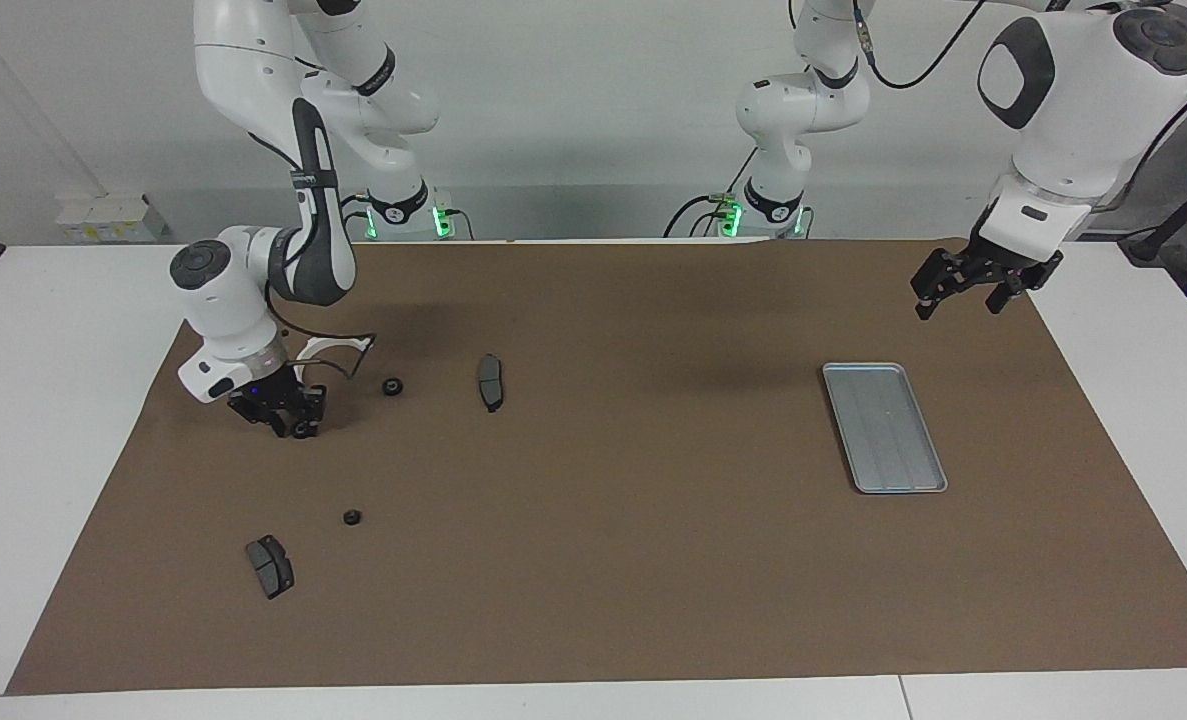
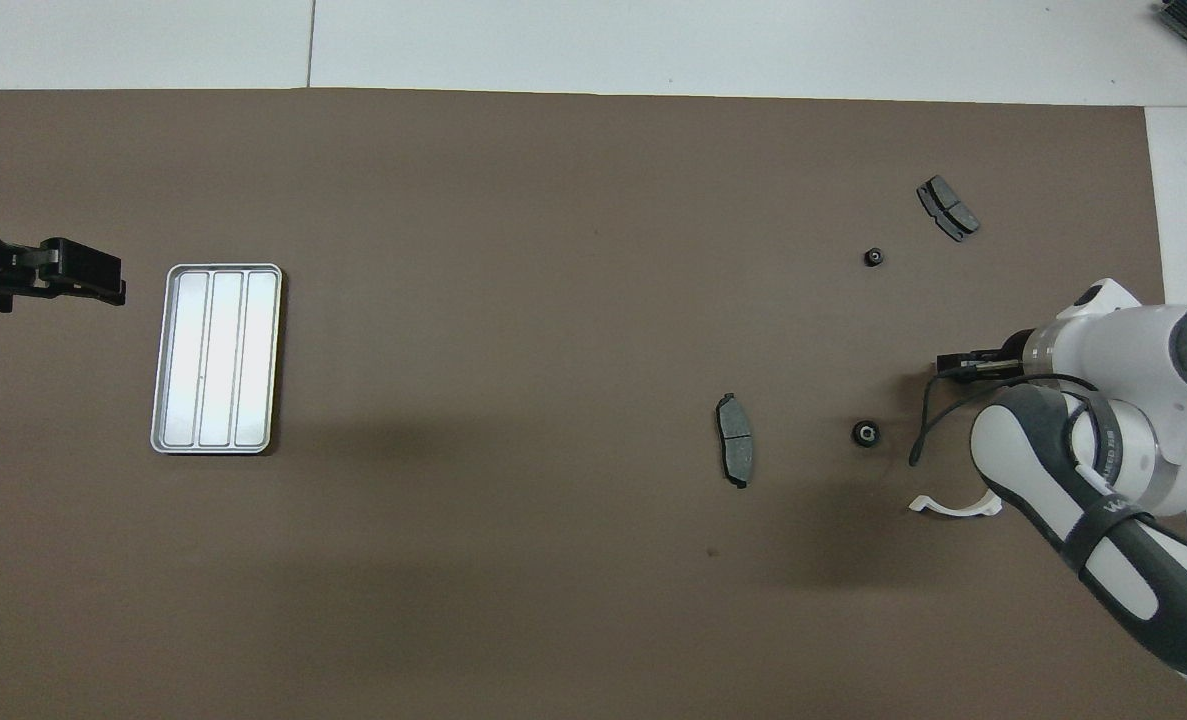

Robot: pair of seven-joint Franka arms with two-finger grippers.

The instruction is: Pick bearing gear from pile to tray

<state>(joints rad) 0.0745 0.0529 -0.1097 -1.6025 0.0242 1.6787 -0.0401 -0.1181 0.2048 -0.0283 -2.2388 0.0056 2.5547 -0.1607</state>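
Observation:
The pile lies at the right arm's end of the brown mat: a white half-ring bracket (image 1: 338, 345), two dark brake pads (image 1: 490, 382) (image 1: 270, 566) and small black rings (image 1: 392, 386) (image 1: 351, 517). My right gripper (image 1: 291, 420) is down at the mat on a third black ring (image 1: 301, 430), which the overhead view hides under the gripper (image 2: 958, 365). The silver ribbed tray (image 1: 858, 368) lies empty toward the left arm's end. My left gripper (image 1: 968, 290) is open and empty, and waits in the air over the mat's corner beside the tray.
The overhead view shows the tray (image 2: 218, 268), the pads (image 2: 735, 453) (image 2: 947, 207), two rings (image 2: 865, 433) (image 2: 873, 257) and the bracket (image 2: 956, 505). White table surrounds the mat (image 1: 613, 560). The right arm's cable hangs by the bracket.

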